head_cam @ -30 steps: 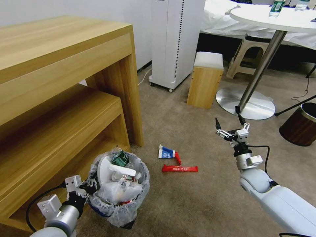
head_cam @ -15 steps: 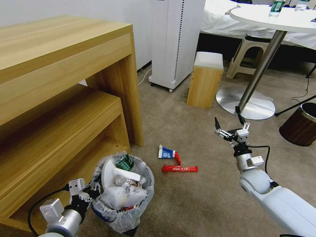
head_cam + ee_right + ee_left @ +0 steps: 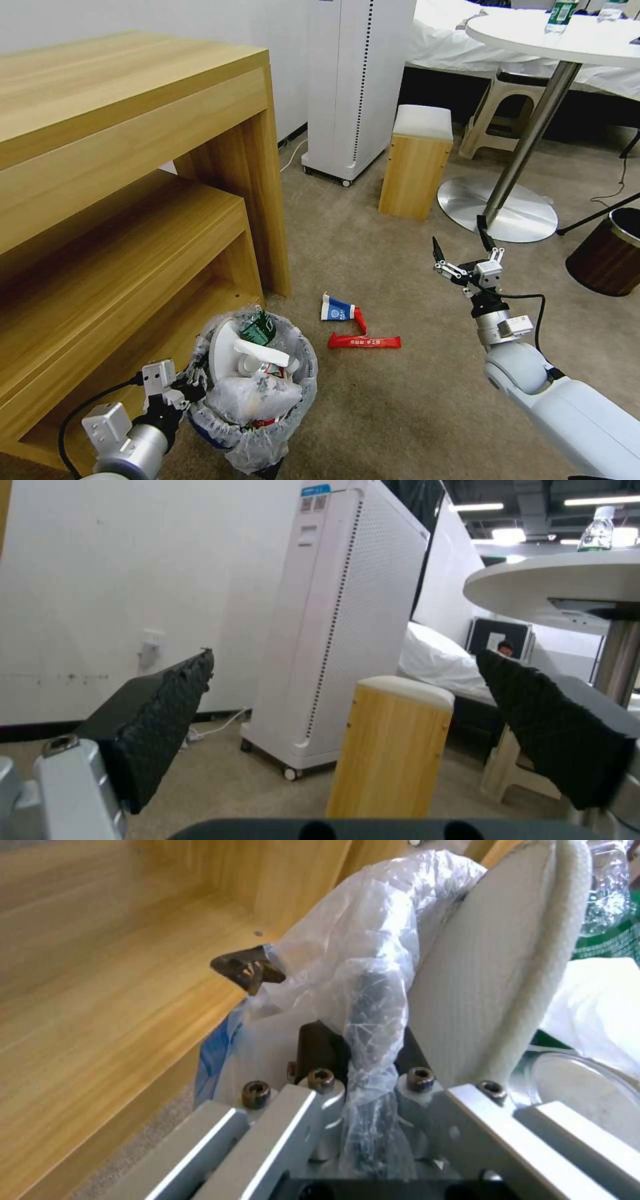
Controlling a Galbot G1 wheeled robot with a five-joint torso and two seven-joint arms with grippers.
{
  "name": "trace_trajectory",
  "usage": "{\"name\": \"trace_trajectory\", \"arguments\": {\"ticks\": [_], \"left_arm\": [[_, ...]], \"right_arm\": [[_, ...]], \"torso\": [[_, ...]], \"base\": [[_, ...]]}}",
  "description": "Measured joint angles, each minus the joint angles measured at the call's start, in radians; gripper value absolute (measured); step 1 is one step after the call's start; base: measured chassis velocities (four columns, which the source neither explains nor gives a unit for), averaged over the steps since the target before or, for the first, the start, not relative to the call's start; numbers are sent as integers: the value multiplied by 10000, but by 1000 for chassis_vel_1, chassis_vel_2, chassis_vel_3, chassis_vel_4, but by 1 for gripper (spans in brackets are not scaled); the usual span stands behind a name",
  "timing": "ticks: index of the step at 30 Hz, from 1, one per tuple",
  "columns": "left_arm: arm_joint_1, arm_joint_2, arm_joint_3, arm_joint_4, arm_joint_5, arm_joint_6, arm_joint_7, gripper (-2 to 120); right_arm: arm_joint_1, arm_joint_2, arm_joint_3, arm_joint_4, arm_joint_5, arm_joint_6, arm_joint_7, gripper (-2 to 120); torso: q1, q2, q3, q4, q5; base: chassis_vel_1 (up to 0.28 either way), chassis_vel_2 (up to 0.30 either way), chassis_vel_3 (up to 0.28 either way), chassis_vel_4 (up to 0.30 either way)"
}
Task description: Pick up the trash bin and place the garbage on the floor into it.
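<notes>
The trash bin, black with a crinkled plastic bag liner, hangs tilted near the wooden shelf. My left gripper is shut on its left rim, bag pinched in. A white slipper, a green-labelled bottle and wrappers fill it. On the beige floor to its right lie garbage pieces: a blue-white carton and a red bar wrapper. My right gripper hovers open above the floor, right of that litter, and holds nothing; its black pads stand wide apart.
A wooden desk with a low shelf fills the left side. A white tower appliance, a wooden stool and a round table's metal base stand behind. A dark-brown wood-grain bin sits far right.
The left gripper has carried the trash bin a little to the right, toward the litter. The right gripper has barely moved.
</notes>
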Motion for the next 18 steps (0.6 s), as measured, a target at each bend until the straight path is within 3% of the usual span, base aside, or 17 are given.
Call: {"name": "trace_trajectory", "arguments": {"ticks": [18], "left_arm": [[-523,359,291,87,-242,205,207,3]], "right_arm": [[-32,-244,-243,174,182,-70,-60,100]], "torso": [[0,0,0,0,-2]], "base": [[0,0,0,0]]}}
